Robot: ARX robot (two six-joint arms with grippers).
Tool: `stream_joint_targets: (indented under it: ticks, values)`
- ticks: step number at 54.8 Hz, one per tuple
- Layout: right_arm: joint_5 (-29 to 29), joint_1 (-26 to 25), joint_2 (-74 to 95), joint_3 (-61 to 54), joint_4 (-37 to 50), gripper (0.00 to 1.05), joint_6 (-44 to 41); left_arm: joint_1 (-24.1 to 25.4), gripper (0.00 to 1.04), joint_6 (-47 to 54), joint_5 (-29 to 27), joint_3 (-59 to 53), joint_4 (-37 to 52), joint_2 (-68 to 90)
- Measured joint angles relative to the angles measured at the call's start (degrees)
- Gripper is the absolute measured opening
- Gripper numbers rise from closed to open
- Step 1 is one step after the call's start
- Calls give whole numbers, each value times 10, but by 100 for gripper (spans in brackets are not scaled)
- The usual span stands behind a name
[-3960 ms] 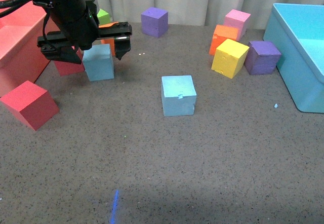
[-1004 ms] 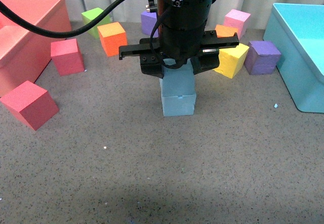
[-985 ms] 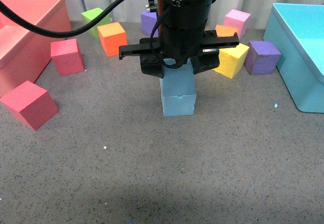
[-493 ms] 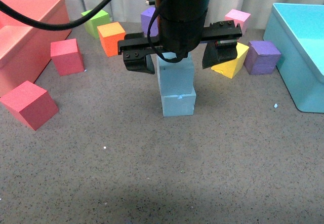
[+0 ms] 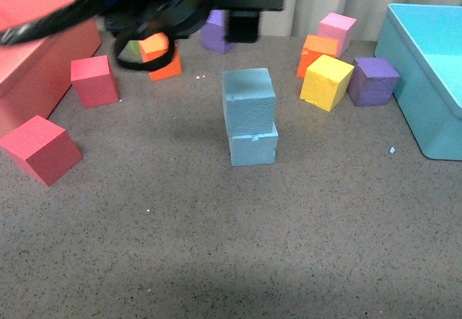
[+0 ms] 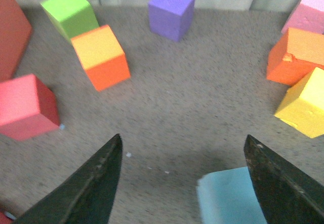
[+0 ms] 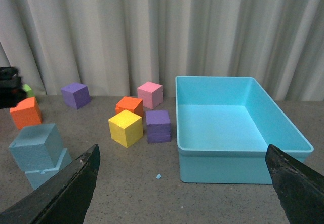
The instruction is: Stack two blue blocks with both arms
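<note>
The upper blue block (image 5: pixel 249 100) sat skewed on the lower blue block (image 5: pixel 253 146) mid-tabletop; left end effector (image 6: pixel 185 183) hung wide and empty above, toward the far edge.

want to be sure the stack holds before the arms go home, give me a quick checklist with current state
1. Upper blue block rests on the lower blue block: ok.
2. Upper block squared up with the lower one: not ok, it is twisted and overhangs toward the robot's left side.
3. Left gripper open and off the stack: ok, nothing sits between its fingers and the arm is up and back in the front view.
4. Right gripper open and empty: ok, it hangs well away from the stack.
5. Neighbours apart from the stack: ok, the yellow cube and orange cube stand clear of it.
6. Stack steady: cannot tell from one still moment.
</note>
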Motion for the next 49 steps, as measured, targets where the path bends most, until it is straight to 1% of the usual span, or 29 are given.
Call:
stream_joint_targets:
  ticks: [1, 2, 4, 7, 9, 10, 14, 18, 21, 27, 29, 33, 49]
  values:
    - [0, 0, 0, 0, 0, 95, 0, 9, 66, 23, 5, -46, 72, -15]
    - [1, 0, 0, 0, 0, 95, 0, 15, 63, 41, 9, -73, 117, -24]
    - [1, 0, 0, 0, 0, 95, 0, 36, 53, 76, 24, -158, 274, -56]
    - [1, 0, 0, 0, 0, 95, 0, 52, 45, 91, 36, -210, 370, -89]
    - [1, 0, 0, 0, 0, 95, 0, 67, 38, 102, 48, -246, 408, -122]
    - [0, 0, 0, 0, 0, 95, 0, 71, 36, 105, 51, -254, 414, -130]
    - [0, 0, 0, 0, 0, 95, 0, 94, 24, 114, 66, -310, 434, -180]
    - [0, 0, 0, 0, 0, 95, 0, 113, 11, 118, 85, -360, 437, -212]
    - [0, 0, 0, 0, 0, 95, 0, 124, 4, 119, 101, -393, 438, -231]
    - [0, 0, 0, 0, 0, 95, 0, 145, 4, 123, 129, -440, 439, -273]
    - [0, 0, 0, 0, 0, 95, 0, 154, 4, 124, 137, -458, 461, -283]
    - [0, 0, 0, 0, 0, 95, 0, 167, 4, 125, 149, -486, 468, -300]
    - [0, 0, 0, 0, 0, 95, 0, 213, 4, 127, 191, -558, 412, -424]
